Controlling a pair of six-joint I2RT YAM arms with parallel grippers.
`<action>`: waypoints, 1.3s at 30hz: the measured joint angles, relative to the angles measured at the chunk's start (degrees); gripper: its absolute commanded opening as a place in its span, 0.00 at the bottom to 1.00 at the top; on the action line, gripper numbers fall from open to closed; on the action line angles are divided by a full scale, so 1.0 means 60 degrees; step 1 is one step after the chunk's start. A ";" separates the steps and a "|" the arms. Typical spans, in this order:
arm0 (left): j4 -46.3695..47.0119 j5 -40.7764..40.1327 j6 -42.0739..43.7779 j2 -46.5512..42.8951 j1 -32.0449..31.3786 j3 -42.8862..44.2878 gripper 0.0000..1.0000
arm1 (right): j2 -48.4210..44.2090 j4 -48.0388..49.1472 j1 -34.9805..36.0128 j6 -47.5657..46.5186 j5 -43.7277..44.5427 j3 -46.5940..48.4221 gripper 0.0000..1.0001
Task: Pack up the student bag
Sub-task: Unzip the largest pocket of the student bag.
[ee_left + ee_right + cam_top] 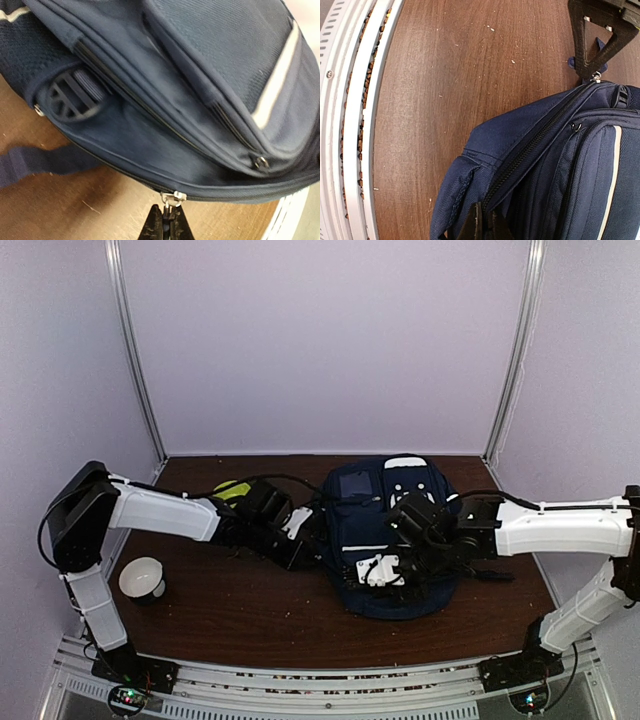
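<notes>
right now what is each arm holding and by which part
The left end effector pinches the backpack by a metal zipper pull. The right end effector is shut on the backpack at the other end of that zipper, seemingly on fabric.

**Room in front, flanks blocked**

Bare worktop point(270, 605) lies before the student bag point(347, 540) and left of it, where only a white cup point(142, 578) and a yellow-green object stand. The left arm point(165, 512) and right arm point(560, 525) block its two flanks.
</notes>
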 measured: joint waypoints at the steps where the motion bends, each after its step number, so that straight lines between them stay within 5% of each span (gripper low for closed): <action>1: -0.0036 -0.0025 0.0033 0.0073 0.0033 0.0102 0.00 | -0.0018 -0.0018 0.0000 0.0000 0.0000 -0.0007 0.00; 33: -0.0492 -0.1071 0.0153 0.1705 0.0856 0.1650 0.00 | -0.0033 0.0044 0.0036 0.0120 -0.0011 -0.0124 0.00; 39: -0.0488 -0.1078 0.0153 0.1770 0.0882 0.1705 0.10 | -0.0033 0.0047 0.0036 0.0193 -0.0011 -0.0127 0.02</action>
